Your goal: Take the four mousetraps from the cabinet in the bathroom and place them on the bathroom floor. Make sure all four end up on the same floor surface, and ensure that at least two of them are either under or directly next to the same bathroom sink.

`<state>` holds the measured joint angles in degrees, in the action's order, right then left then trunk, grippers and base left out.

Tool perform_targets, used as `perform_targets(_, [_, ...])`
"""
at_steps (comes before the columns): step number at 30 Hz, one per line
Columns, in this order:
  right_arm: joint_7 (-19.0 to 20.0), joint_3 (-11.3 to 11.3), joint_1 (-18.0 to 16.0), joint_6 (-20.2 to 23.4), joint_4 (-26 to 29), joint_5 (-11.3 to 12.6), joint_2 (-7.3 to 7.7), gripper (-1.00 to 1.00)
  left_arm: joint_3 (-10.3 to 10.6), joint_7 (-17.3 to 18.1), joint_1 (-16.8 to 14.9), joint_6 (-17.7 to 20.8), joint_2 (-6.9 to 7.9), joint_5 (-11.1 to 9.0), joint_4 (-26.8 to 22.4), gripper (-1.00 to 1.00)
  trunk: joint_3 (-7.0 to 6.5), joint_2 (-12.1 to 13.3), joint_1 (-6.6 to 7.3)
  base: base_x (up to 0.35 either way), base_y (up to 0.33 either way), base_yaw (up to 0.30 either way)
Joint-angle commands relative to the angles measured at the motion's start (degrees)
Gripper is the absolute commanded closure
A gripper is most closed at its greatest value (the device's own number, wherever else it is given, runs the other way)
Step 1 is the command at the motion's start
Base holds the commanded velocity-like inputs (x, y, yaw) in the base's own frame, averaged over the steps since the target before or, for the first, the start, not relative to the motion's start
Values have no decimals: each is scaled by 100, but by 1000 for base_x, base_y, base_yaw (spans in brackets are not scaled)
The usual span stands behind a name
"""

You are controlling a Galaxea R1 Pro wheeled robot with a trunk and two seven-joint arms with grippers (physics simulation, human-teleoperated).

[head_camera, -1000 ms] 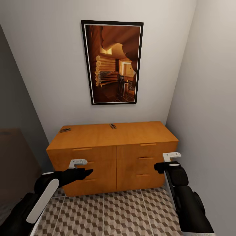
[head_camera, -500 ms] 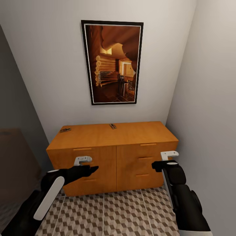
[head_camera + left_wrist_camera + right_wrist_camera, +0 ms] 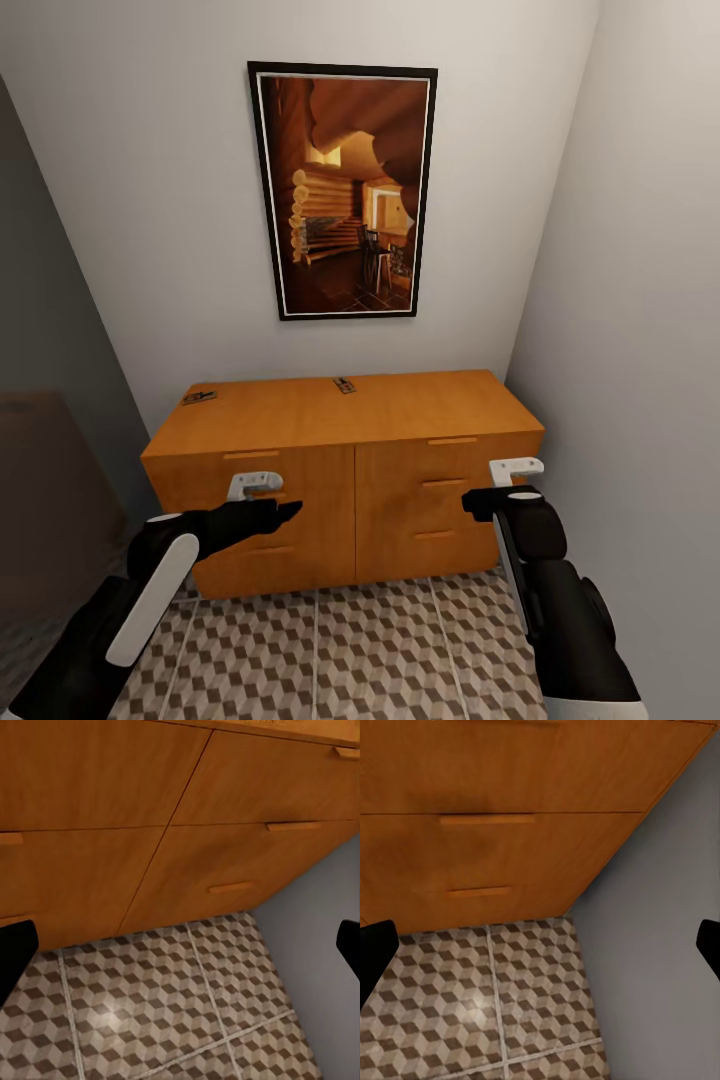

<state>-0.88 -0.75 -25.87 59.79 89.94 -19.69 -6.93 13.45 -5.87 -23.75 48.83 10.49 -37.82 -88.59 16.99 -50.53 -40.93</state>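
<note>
The orange-brown cabinet (image 3: 300,418) stands against the back wall, with its drawers closed. Two tiny dark mousetraps lie on its top: one at the far left corner (image 3: 200,397), one at the middle of the back edge (image 3: 345,385). Any other mousetraps are hidden. My left gripper (image 3: 270,498) hovers open in front of the left drawers. My right gripper (image 3: 497,483) hovers open in front of the right drawers. Both are empty and clear of the cabinet. The wrist views look down the drawer fronts (image 3: 90,780) (image 3: 510,772) onto the cube-patterned bathroom floor (image 3: 150,1005) (image 3: 472,1005).
A large framed picture (image 3: 345,190) hangs above the cabinet. A grey wall (image 3: 640,300) runs close along the cabinet's right end, and a dark panel (image 3: 40,480) closes the left side. Tiled floor (image 3: 350,650) lies between me and the cabinet.
My left gripper has risen a little and shifted right toward the drawer fronts. My right gripper has edged slightly left. The cabinet and mousetraps have not moved.
</note>
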Motion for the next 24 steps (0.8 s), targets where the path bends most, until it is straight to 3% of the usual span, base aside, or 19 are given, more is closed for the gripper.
perform_targets(1, [-9, -5, -5, 21, 3, 9, -4, -100, 10, -59, -9, 0, 4, -60, -7, -100, 8, -6, -1, 0, 0, 0])
perform_targets(12, [-9, -4, -288, 21, -1, 9, -7, -100, 9, 10, -112, -238, -63, -67, -5, -100, 8, -6, -1, 0, 0, 0])
perform_targets(24, [-9, -12, -1460, 21, -2, 9, -3, -100, 11, 392, -1262, 162, -417, -65, 14, -100, 8, -6, -1, 0, 0, 0])
